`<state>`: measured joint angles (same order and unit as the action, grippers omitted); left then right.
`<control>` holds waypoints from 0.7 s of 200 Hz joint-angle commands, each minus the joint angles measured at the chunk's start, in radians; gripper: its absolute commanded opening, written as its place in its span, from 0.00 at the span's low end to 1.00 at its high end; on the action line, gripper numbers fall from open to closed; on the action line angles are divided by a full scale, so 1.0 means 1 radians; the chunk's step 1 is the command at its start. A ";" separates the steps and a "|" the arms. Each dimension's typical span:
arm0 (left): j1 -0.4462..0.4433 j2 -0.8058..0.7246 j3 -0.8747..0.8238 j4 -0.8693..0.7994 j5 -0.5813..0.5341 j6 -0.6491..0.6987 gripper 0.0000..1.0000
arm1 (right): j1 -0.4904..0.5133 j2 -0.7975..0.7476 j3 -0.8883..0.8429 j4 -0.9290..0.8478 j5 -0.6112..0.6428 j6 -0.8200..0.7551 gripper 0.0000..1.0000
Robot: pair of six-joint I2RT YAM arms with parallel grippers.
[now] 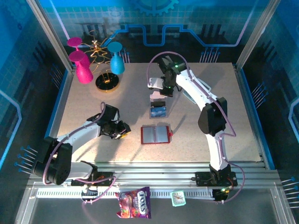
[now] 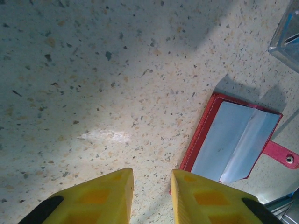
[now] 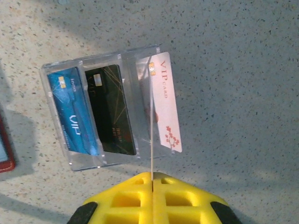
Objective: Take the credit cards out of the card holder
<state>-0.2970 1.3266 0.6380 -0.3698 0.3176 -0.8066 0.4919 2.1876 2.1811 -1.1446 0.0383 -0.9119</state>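
Left pincer [image 2: 152, 181], lower edge of its wrist view: narrow gap, empty; card holder [image 2: 233, 140] at right, open flat on the counter [image 2: 93, 93]. Credit cards [image 3: 72, 112], centre of the right wrist view, in clear box [image 3: 79, 163]: judged light, stiff, slick, best pinched by an edge; pinkish one [image 3: 166, 102] reads "VIP CARD". Right pincer [image 3: 152, 179], bottom centre, clamped on a thin card [image 3: 152, 161] seen edge-on.
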 commanded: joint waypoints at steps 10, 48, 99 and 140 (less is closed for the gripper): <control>0.027 -0.033 -0.017 -0.039 -0.010 0.032 0.30 | 0.014 0.085 0.114 -0.096 0.018 -0.059 0.00; 0.050 -0.050 -0.026 -0.056 -0.016 0.049 0.34 | 0.022 0.133 0.144 -0.081 0.019 -0.074 0.01; 0.070 -0.060 -0.014 -0.081 -0.081 0.088 0.60 | 0.011 0.101 0.124 -0.057 0.026 -0.040 0.42; 0.084 -0.033 0.044 -0.113 -0.219 0.148 0.97 | -0.030 -0.121 -0.160 0.179 0.000 0.090 0.76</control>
<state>-0.2298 1.2884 0.6277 -0.4225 0.2153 -0.7158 0.4969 2.2368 2.1624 -1.1069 0.0608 -0.9161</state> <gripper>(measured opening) 0.935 0.635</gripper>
